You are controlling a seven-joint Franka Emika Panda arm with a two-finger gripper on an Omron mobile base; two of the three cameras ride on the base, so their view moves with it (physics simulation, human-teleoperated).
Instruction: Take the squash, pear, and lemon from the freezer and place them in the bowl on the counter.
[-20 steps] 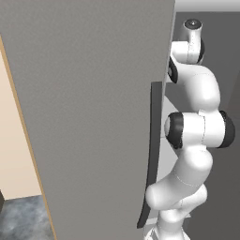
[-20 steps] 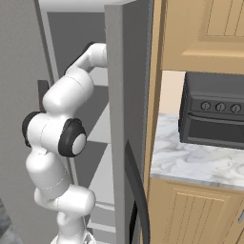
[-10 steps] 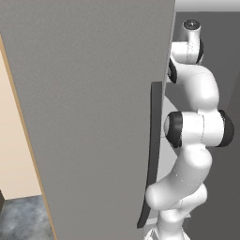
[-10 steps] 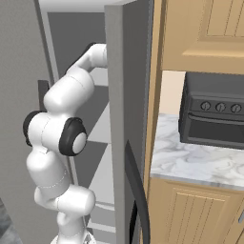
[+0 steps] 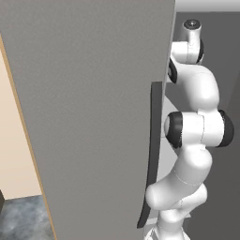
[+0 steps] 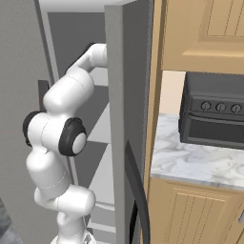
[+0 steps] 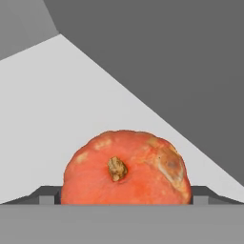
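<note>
Simulated kitchen, grey freezer [image 6: 116, 119] open beside marble counter [image 6: 190, 164]. Orange squash [image 7: 126, 167] on pale shelf [image 7: 57, 119] inside, stem up, set between fingertips [image 7: 45, 196] of gripper [image 7: 126, 199]. Jaws wide, slightly narrower than a second ago, flanking squash; grip not confirmed. First pickup barely begun; pear, lemon, bowl all left. Arm pose unchanged.

No writing, label, brand, number or sign is showing legibly anywhere. The freezer door [image 5: 93, 117] is showing a plain grey face, the toaster oven [image 6: 214, 116] is carrying only unmarked knobs, and the squash [image 7: 126, 169] is showing nothing but bare orange skin and a stem.
</note>
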